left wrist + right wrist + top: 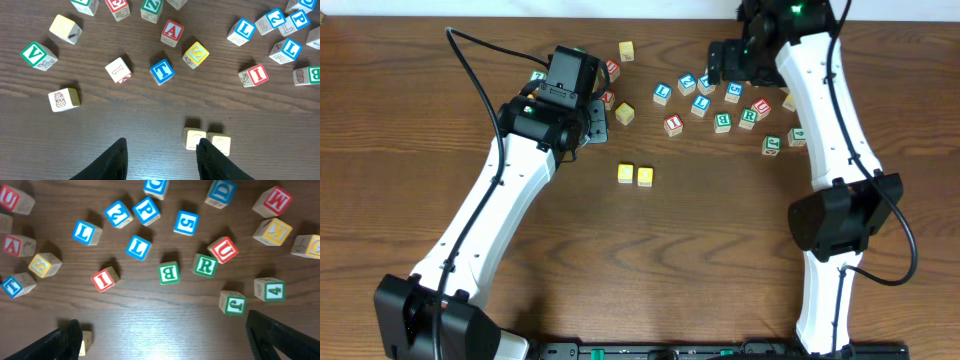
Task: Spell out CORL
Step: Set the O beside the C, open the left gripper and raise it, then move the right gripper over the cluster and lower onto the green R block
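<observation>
Two pale yellow blocks (626, 174) (645, 176) lie side by side mid-table; their letters are too faint to read. In the left wrist view they (194, 138) (220, 144) sit by my right fingertip. My left gripper (592, 128) (161, 152) is open and empty, up and left of them. A green R block (748, 115) (205, 265) and two blue L blocks (86, 232) (138, 247) lie among the scattered blocks. My right gripper (725, 62) (162, 332) is open wide and empty above that cluster.
Other letter blocks are scattered along the far side: red U (223, 250), green B (169, 273), red I (105, 278), green J (233, 302), green 4 (270, 289). Blue T (162, 71), yellow S (195, 54) and red A (172, 32) lie near the left arm.
</observation>
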### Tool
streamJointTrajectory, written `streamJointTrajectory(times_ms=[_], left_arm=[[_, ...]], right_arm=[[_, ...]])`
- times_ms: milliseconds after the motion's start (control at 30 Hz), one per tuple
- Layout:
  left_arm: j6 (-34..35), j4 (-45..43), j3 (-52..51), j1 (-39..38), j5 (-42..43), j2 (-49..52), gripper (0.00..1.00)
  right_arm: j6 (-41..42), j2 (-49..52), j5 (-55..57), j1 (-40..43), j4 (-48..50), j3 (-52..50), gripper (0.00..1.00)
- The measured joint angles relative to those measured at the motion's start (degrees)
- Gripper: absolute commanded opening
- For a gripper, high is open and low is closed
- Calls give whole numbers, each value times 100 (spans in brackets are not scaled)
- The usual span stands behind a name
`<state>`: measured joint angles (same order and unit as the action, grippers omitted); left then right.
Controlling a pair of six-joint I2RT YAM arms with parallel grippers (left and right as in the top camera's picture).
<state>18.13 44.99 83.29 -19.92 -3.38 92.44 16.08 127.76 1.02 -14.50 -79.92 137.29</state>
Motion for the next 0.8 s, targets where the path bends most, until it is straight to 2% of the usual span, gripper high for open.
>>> streamJointTrajectory(times_ms=[800], left_arm=[[0,0,0,0,-4,0,44]], right_arm=[[0,0,-13,-289,31,0,99]])
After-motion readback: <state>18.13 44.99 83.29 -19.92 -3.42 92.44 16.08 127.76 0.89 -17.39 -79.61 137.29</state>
